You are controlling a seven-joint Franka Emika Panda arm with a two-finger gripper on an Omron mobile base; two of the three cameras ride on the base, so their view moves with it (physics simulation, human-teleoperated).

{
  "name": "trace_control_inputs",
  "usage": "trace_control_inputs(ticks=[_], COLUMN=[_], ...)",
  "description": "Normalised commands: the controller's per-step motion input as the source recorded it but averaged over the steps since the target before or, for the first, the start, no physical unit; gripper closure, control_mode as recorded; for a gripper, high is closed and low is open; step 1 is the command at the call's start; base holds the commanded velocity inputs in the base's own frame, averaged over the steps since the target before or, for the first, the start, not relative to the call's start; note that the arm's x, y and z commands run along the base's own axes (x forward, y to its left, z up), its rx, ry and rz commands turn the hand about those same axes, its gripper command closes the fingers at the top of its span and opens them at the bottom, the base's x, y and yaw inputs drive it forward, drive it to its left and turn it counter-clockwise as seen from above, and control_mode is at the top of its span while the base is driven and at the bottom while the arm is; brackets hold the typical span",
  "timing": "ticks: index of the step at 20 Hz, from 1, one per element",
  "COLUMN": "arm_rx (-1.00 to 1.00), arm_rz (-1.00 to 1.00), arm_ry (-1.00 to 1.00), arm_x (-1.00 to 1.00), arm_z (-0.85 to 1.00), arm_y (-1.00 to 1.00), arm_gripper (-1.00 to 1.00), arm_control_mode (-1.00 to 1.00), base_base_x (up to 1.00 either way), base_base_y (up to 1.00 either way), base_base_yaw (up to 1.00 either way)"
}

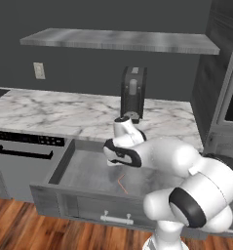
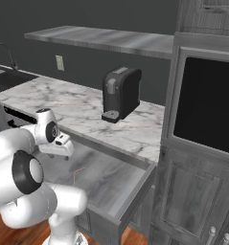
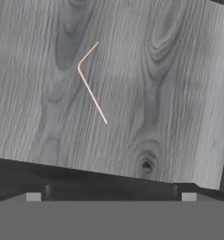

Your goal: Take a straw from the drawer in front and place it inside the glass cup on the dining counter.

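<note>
The drawer [image 1: 59, 167] [image 2: 131, 195] stands pulled out, its silver bar handle [image 1: 116, 218] on the grey front. On its wood-grain floor lies the straw [image 1: 123, 184] [image 2: 76, 173] [image 3: 92, 88], a thin reddish-pink stick bent near one end. My gripper [image 3: 111, 197] hangs above the drawer and looks straight down at the straw. The jaws are open wide, with nothing between the fingertips [image 3: 33, 197]. The straw lies apart from them, further up in the hand view. The glass cup and the dining counter are out of view.
A marble worktop [image 1: 64, 117] behind the drawer carries a dark coffee machine [image 1: 133, 93] [image 2: 120, 93]. A panel with a long black handle [image 1: 25, 154] is left of the drawer. A tall oven cabinet [image 2: 207, 110] stands at the right, a shelf [image 1: 118, 40] overhead.
</note>
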Motion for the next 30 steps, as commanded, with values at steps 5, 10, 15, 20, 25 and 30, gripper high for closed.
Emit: trace_control_inputs(ticks=[5,10,15,20,25,30], arm_rx=[0.0,0.0,0.0,0.0,0.0,0.0], arm_rz=[0.0,0.0,0.0,0.0,0.0,0.0], arm_ry=[0.0,0.0,0.0,0.0,0.0,0.0], arm_x=[0.2,0.13,0.0,0.1,0.2,0.12], arm_z=[-0.18,-0.19,-0.19,-0.17,-0.18,-0.25], arm_y=[0.0,0.0,0.0,0.0,0.0,0.0], arm_gripper=[-1.0,-1.0,-1.0,-1.0,-1.0,-1.0], arm_control_mode=[-1.0,-1.0,-1.0,-1.0,-1.0,-1.0], base_base_x=[0.0,0.0,0.0,0.0,0.0,0.0], base_base_y=[0.0,0.0,0.0,0.0,0.0,0.0], base_base_yaw=[0.0,0.0,0.0,0.0,0.0,0.0])
